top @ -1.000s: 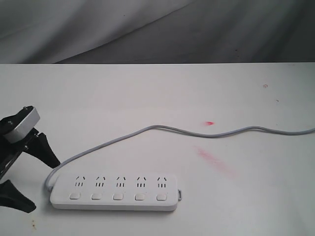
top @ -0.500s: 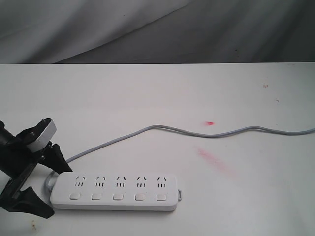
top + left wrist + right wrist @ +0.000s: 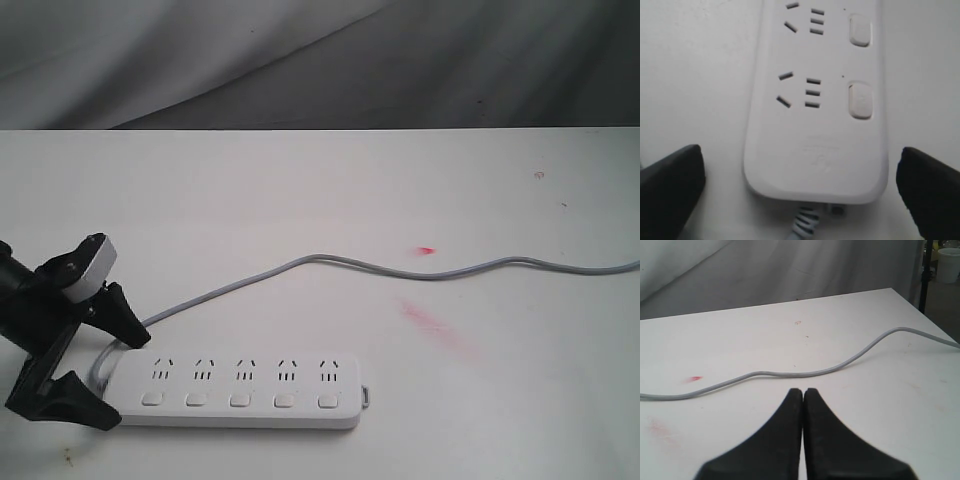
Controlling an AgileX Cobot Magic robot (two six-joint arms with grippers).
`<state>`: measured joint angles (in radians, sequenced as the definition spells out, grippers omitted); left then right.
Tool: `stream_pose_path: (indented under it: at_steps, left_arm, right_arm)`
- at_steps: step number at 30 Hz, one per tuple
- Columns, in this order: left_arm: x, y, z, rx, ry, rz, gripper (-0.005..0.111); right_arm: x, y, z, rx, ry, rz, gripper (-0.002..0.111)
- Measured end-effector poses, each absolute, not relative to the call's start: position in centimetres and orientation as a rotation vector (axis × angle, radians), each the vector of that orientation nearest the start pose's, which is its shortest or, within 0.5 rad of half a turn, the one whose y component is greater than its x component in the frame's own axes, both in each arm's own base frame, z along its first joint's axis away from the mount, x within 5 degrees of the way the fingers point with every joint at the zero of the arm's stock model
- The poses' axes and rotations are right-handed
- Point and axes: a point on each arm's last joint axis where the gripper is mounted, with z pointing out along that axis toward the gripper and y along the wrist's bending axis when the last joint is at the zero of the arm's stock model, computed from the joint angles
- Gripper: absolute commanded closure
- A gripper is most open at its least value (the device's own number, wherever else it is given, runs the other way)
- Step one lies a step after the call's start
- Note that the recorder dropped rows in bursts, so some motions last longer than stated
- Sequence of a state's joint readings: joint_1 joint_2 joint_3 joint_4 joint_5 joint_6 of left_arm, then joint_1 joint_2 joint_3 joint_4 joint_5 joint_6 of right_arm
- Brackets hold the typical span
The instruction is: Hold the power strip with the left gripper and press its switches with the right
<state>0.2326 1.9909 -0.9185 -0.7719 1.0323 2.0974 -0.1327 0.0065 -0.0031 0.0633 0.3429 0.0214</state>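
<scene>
The white power strip [image 3: 235,392] lies flat near the table's front edge, and its five switches [image 3: 238,400] run in a row below the sockets. Its grey cord [image 3: 330,260] leaves the left end and curves away to the right. My left gripper [image 3: 130,382] is open and straddles the strip's cord end. In the left wrist view the strip [image 3: 815,125] lies between the spread black fingers [image 3: 670,185] without touching them, and two switches [image 3: 860,100] show. My right gripper [image 3: 803,392] is shut on nothing above bare table near the cord [image 3: 790,374]; the exterior view does not show it.
A small red mark [image 3: 427,250] and a pink smear [image 3: 435,328] stain the white table [image 3: 300,180] right of the strip. Grey cloth hangs behind the table's far edge. A white bucket [image 3: 948,262] stands off the table beyond its corner.
My left gripper has moved right, from clear of the strip to straddling its cord end, still open. The strip and cord have not shifted.
</scene>
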Motion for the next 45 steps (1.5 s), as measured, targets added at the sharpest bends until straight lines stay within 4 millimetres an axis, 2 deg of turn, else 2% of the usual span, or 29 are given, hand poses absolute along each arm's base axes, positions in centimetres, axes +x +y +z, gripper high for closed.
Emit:
stream_pose_path:
  at_steps: [2, 4, 8, 10, 45]
  left_arm:
    - [29.16, 1.31, 9.84, 1.620, 2.125, -0.837, 0.003]
    - [29.16, 1.31, 9.84, 1.620, 2.125, -0.837, 0.009]
    - [29.09, 1.28, 9.74, 1.613, 2.129, -0.833, 0.035]
    - [28.78, 1.21, 9.55, 1.610, 2.135, -0.843, 0.042]
    - [28.27, 1.20, 9.54, 1.637, 2.130, -0.839, 0.043]
  right_arm:
    - [5.36, -0.52, 18.30, 0.180, 1.820, -0.017, 0.108]
    - [5.36, -0.52, 18.30, 0.180, 1.820, -0.017, 0.108]
    - [5.36, -0.52, 18.30, 0.180, 1.820, -0.017, 0.108]
    - [5.36, -0.52, 18.30, 0.180, 1.820, -0.017, 0.108]
    - [5.36, -0.52, 18.30, 0.180, 1.820, -0.017, 0.108]
